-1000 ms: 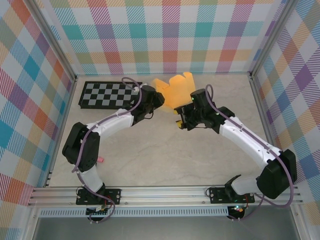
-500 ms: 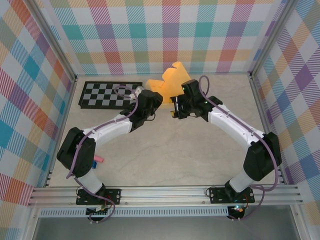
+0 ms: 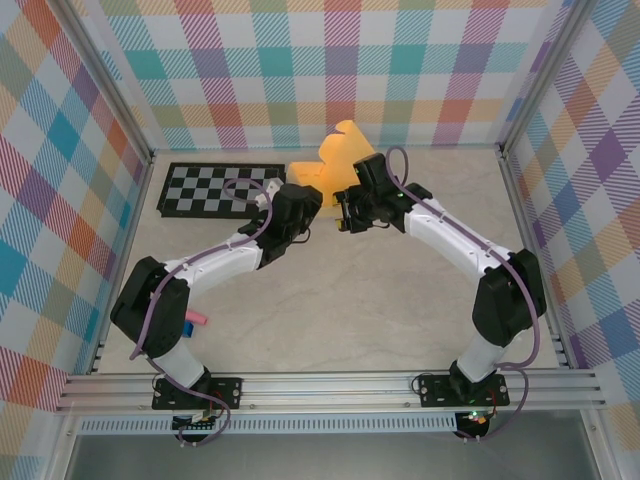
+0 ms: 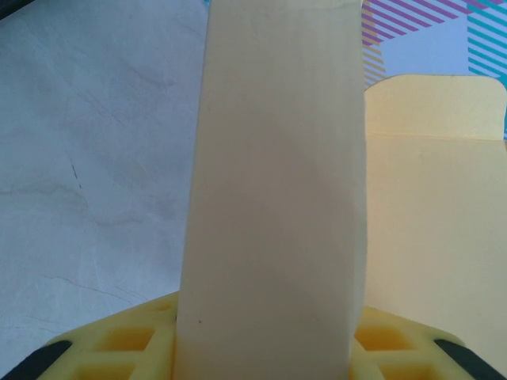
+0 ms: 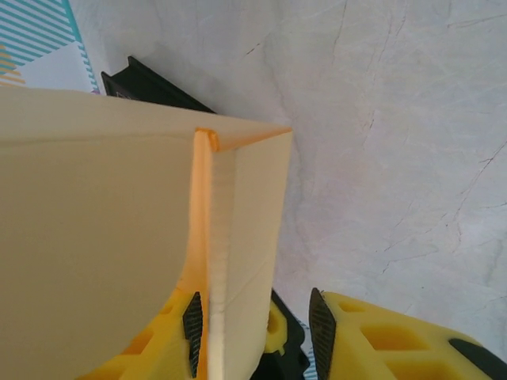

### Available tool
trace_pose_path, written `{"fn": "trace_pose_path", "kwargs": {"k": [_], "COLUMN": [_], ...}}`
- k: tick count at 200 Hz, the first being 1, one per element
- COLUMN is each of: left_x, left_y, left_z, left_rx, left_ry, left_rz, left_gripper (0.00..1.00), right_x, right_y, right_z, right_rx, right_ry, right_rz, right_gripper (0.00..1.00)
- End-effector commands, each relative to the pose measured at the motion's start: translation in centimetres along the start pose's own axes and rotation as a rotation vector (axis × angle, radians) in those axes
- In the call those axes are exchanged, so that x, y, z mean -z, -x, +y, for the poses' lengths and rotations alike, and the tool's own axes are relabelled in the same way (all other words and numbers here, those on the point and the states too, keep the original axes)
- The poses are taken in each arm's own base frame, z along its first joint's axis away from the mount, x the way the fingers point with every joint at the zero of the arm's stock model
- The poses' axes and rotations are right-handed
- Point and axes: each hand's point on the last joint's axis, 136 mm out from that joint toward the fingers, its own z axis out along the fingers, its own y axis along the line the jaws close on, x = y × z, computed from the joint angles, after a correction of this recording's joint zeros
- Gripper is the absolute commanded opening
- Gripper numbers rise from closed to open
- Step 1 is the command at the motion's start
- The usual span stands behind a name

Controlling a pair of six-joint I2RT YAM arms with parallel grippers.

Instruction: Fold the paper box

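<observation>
The paper box, a yellow-orange creased card, stands tilted up near the back wall between both grippers. My left gripper reaches it from the left. In the left wrist view one long panel of the paper box fills the gap between the yellow fingers, and the left gripper is shut on it. My right gripper comes from the right. In the right wrist view a folded wall of the paper box lies against the left pad. The right pad stands apart, so the right gripper is open.
A black-and-white checkerboard panel lies at the back left, just left of the left gripper. A small pink piece lies by the left arm's base. Plaid walls close in the table at the back and on both sides.
My right gripper has moved toward the back wall and closer to the left one. The paper box has gone with it and now stands higher against the wall.
</observation>
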Motion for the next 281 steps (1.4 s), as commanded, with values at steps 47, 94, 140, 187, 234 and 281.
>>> {"fn": "trace_pose_path", "kwargs": {"k": [47, 94, 140, 187, 234, 281], "left_x": [1.5, 1.6, 1.3, 2.6, 6.7, 11.2], "left_y": [0.1, -0.7, -1.1, 0.0, 3.6, 8.3], "left_z": [-3.8, -4.3, -3.6, -2.6, 1.0, 6.1], "left_rx": [0.072, 0.080, 0.065, -0.025, -0.096, -0.477], "left_ry": [-0.136, -0.158, -0.160, -0.123, -0.051, 0.121], "left_rz": [-0.019, -0.001, 0.002, -0.043, -0.145, -0.218], "left_gripper": [0.37, 0.38, 0.47, 0.82, 1.00, 1.00], "right_x": [-1.3, -2.2, -2.0, -1.0, -0.2, -2.8], "right_y": [-0.5, -0.1, 0.4, 2.5, 7.3, 9.3], "right_z": [-0.7, -2.1, -2.3, -2.3, -3.3, -9.6], "right_rx": [0.038, 0.041, 0.095, 0.181, 0.570, 1.140], "right_ry": [-0.064, -0.125, -0.149, -0.167, -0.234, -0.410], "right_rz": [0.011, 0.003, -0.023, -0.074, -0.158, 0.021], "right_gripper": [0.35, 0.33, 0.19, 0.13, 0.10, 0.07]}}
